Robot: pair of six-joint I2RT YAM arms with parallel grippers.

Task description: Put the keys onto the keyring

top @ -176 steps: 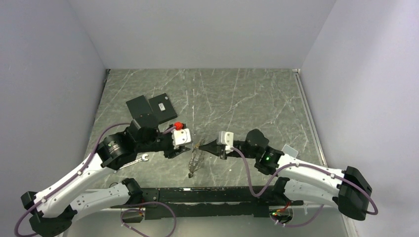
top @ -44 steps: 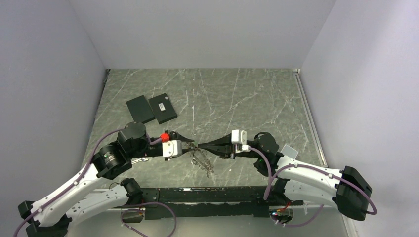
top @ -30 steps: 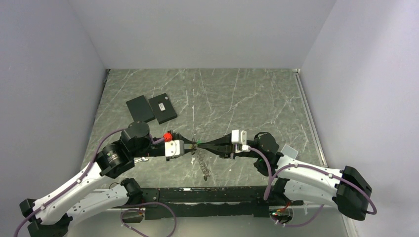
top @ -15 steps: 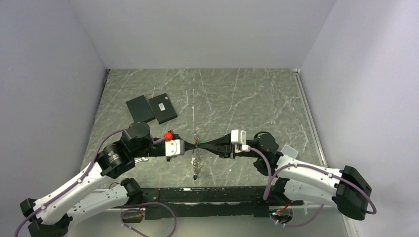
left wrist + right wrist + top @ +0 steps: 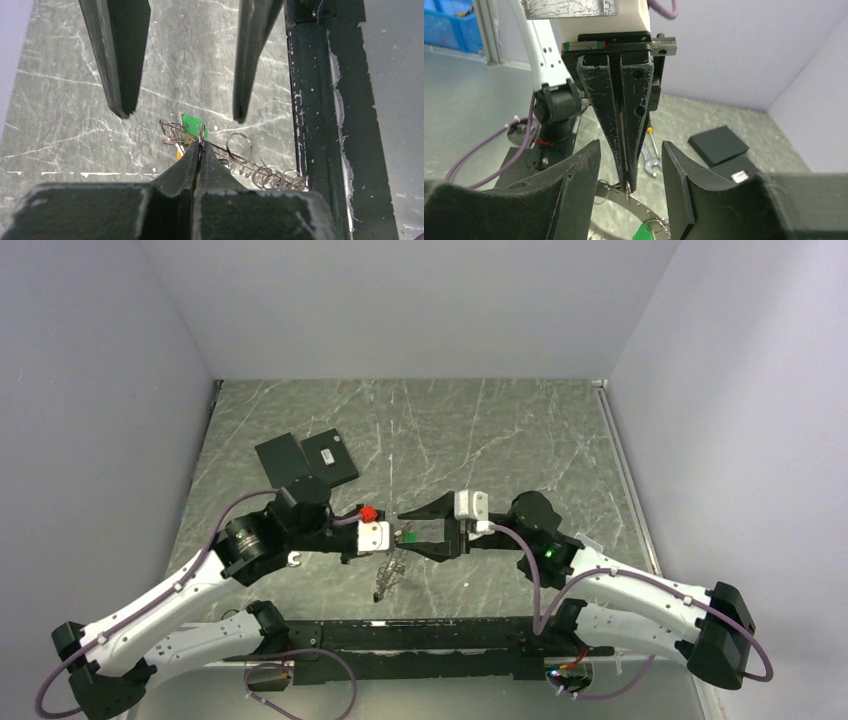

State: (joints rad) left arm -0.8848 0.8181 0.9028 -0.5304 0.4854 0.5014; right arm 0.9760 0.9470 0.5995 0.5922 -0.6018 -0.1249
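My left gripper (image 5: 395, 540) is shut on the keyring (image 5: 201, 133), a thin metal ring that sticks up from the closed tips (image 5: 200, 146). Beside the ring hangs its green tag (image 5: 192, 125). The grey chain (image 5: 387, 576) of small loops droops from there in the air above the table. My right gripper (image 5: 408, 531) is open, and its fingers (image 5: 122, 95) stand on either side of the left tips without touching the ring. The right wrist view shows the left fingers (image 5: 626, 140) between my open right gripper (image 5: 630, 145). A speck of yellow (image 5: 178, 153) shows among silver loops; the keys are too small to tell apart.
Two flat black plates (image 5: 305, 460) lie at the back left. A small wrench (image 5: 290, 560) lies under the left arm. A white scrap (image 5: 585, 540) sits behind the right arm. The black base rail (image 5: 430, 635) runs along the near edge.
My right gripper has opened and let go of the keyring. The left gripper closed on the ring and holds it. The right gripper shifted slightly away from the base; the chain swung left.
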